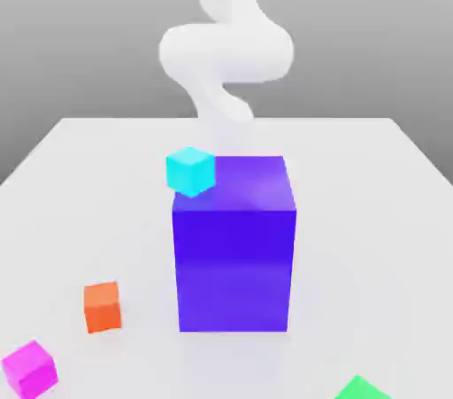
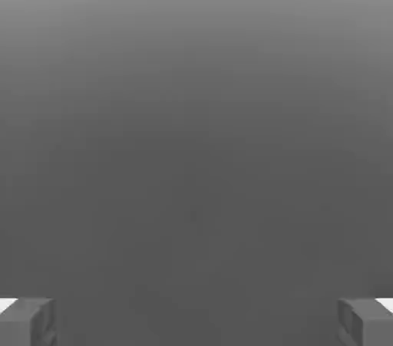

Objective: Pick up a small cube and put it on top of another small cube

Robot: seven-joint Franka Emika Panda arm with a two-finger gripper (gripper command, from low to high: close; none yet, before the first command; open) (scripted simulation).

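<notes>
The small magenta cube (image 1: 29, 368) lies on the white table at the near corner on the exterior view's left. The other small cube, green (image 1: 361, 388), sits at the near edge on the exterior view's right, cut off by the picture's border. The white arm (image 1: 226, 52) rises behind the big blue-violet block, far from both cubes. In the hand view my gripper (image 2: 196, 323) is open: its two grey fingertips (image 2: 27, 321) stand wide apart with nothing between them, against plain grey background.
A tall blue-violet block (image 1: 234, 247) stands in the middle of the white table (image 1: 372, 211). A cyan cube (image 1: 190, 170) shows at its upper corner on the exterior view's left. An orange cube (image 1: 103, 306) lies between the block and the magenta cube.
</notes>
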